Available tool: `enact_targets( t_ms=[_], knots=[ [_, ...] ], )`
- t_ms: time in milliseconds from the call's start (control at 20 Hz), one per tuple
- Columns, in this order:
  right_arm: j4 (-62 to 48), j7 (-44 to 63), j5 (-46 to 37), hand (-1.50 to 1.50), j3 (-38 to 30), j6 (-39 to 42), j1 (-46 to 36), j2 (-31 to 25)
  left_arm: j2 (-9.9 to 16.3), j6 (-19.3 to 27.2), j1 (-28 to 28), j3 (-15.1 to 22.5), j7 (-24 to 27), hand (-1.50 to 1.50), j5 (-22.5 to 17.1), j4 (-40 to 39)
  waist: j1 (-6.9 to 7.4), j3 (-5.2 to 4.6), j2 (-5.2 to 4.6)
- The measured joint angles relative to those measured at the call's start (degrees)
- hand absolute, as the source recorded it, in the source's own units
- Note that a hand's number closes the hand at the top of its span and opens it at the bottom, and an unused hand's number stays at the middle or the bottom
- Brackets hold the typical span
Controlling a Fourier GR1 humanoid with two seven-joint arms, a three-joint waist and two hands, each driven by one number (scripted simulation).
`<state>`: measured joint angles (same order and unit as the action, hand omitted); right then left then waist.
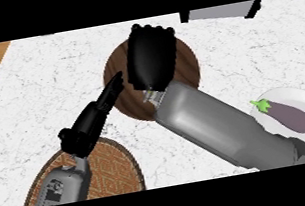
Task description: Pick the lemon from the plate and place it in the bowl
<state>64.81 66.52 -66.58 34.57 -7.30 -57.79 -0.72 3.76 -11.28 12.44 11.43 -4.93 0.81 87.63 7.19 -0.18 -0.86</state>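
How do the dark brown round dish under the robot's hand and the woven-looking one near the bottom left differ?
The dark brown dish is smooth and plain, with wood grain; the woven dish is lighter, reddish brown, with a criss-cross pattern. The dark one sits farther up the counter, largely covered by the right hand; the woven one lies at the lower edge, partly hidden by the left forearm. Both are round and rest on the white marbled counter.

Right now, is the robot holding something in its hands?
It cannot be told. The right hand hangs over the brown bowl and hides whatever is under it; no lemon shows. The left hand holds nothing.
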Motion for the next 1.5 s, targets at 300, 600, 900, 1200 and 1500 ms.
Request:
enact_targets(
  t_ms=[300,600,900,1200,1500],
  knots=[
    [-10.07,0.01,-1.33,1.50,0.80,-3.28,-3.93,-0.04,0.32,0.25,-0.70,-0.92,-0.11,0.00,-0.29,0.68,-1.37,0.06,-0.03],
    [-16.35,-2.49,9.51,-1.50,-4.92,-5.17,-2.27,0.15,0.19,0.72,-0.62,-1.13,-0.09,0.00,0.10,0.76,-1.95,0.15,-0.30],
    [-22.09,-9.23,20.30,-1.50,-7.98,-11.86,-1.95,0.38,0.54,0.38,-1.82,-1.30,0.70,0.00,0.12,1.13,-2.05,0.19,-0.38],
    [-26.20,-11.51,23.62,-1.50,-6.57,-22.06,-5.13,0.47,0.41,0.54,-2.00,-1.46,1.13,0.00,0.54,0.65,-2.61,0.17,-0.19],
    [-25.38,-9.76,21.60,-1.50,-8.69,-33.66,-5.02,0.41,1.00,0.81,-2.84,-2.79,0.63,0.00,0.13,1.19,-4.72,0.18,0.48]
  ],
)
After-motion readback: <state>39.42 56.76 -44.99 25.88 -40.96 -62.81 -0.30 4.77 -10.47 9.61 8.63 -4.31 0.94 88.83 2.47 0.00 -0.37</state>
